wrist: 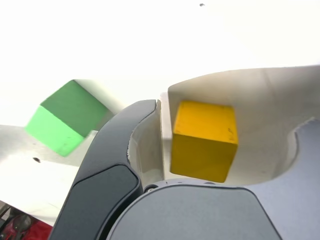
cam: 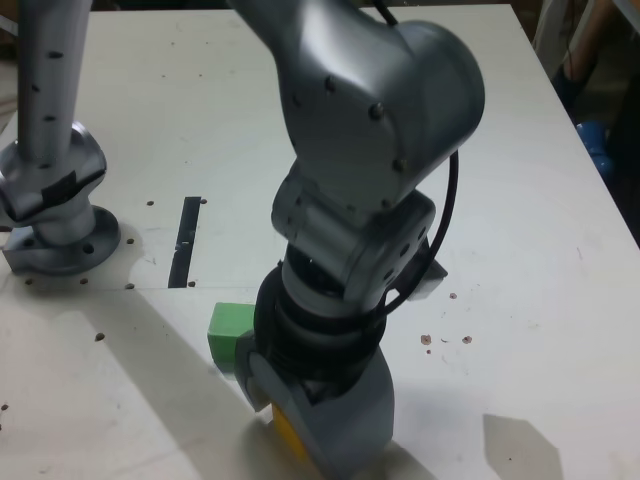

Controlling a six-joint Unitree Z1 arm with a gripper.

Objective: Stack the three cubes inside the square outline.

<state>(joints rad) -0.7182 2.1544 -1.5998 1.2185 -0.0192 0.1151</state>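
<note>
A silver-grey robot arm [cam: 370, 130] bends low over a white table [cam: 530, 200], its gripper [cam: 300, 425] set down near the table's near edge in the exterior view. Broad bare surface lies toward the exterior view's right and far side, where the table's right edge [cam: 585, 150] runs diagonally; a few small dark specks [cam: 445, 338] mark the surface just right of the arm. On the exterior view's left stands the arm's round metal base [cam: 60, 235], and between it and the wrist lies a straight strip of black tape [cam: 186, 240].

A small solid yellow cube [wrist: 204, 140] sits between the gripper's dark curved fingers [wrist: 107, 175] in the wrist view. The jaws stand spread around it; a pale gap shows between the cube and the finger on the green cube's side, and whether the other finger touches it cannot be told. In the exterior view only a sliver of this yellow cube shows at the foot of the gripper.

A small solid green cube [cam: 230, 333] rests on the table just outside the gripper, beside the outer face of one finger, on the exterior view's left of the wrist. Whether it touches that finger cannot be told. The wrist view shows the same green cube tilted at an angle to the yellow one, its shadow falling on the table.
</note>
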